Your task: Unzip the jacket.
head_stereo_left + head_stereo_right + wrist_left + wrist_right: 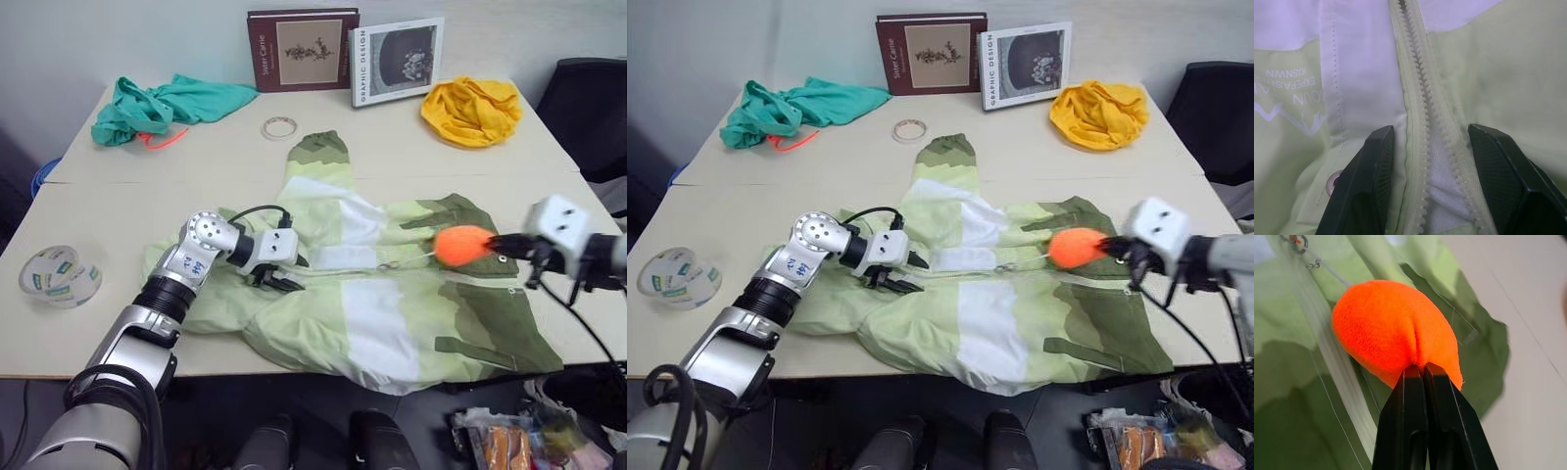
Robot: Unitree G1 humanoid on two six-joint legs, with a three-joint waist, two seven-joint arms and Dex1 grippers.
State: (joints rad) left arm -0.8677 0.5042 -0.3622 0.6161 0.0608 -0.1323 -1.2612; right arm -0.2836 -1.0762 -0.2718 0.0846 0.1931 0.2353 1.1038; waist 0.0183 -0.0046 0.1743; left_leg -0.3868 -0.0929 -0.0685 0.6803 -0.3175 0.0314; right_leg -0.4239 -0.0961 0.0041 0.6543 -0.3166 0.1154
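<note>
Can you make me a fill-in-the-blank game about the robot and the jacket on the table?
1. The right pincer is shut on a fuzzy ball colored ____.
2. The left pincer is open, with the jacket's ____ running between its fingers.
3. Two ____ stand against the wall behind the table.
4. The cloth at the far right of the table is ____.

Missing words: orange; zipper; books; yellow
</note>
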